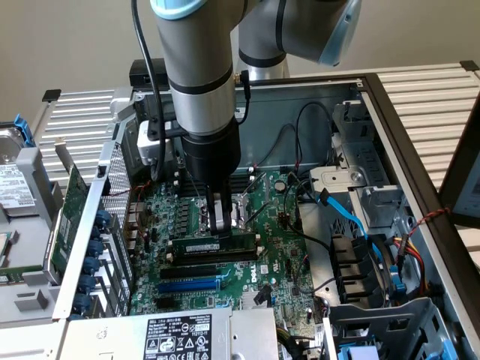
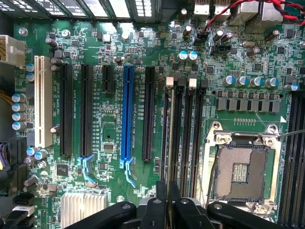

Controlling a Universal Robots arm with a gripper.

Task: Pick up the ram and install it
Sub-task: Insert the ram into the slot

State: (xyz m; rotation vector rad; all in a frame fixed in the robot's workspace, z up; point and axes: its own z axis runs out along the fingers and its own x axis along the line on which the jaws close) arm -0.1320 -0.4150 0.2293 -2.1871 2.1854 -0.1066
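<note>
Claw (image 1: 219,217) sat at the centre of the exterior frame, hanging straight down from the grey arm (image 1: 196,75). Its two black fingers (image 2: 157,212) stood close together, clamped on the top edge of the ram (image 1: 225,244) near the middle of its length. The ram stood level on its long edge with its white label facing the camera, lying along a black memory slot (image 1: 214,257) directly under the fingers. Could not tell whether it was pressed fully home in that slot. In the wrist view the stick showed edge-on as a thin line running out from between the fingers, alongside the neighbouring memory slots (image 2: 190,138). Processor socket (image 2: 238,171) lay just beside those slots, bare pins showing; in the exterior view it sat partly behind the claw. Blue card slot (image 1: 187,285) lay lower in the exterior frame than the ram, with one long black slot between them. The motherboard (image 1: 277,247) lay flat inside the opened computer case (image 1: 315,86). Blue cables (image 1: 352,221) ran at right centre and a labelled power supply (image 1: 176,337) sat along the bottom edge. A green card (image 1: 71,202) stood upright at the left beside the perforated rear wall. The case rested on a slatted table (image 1: 427,90).
</note>
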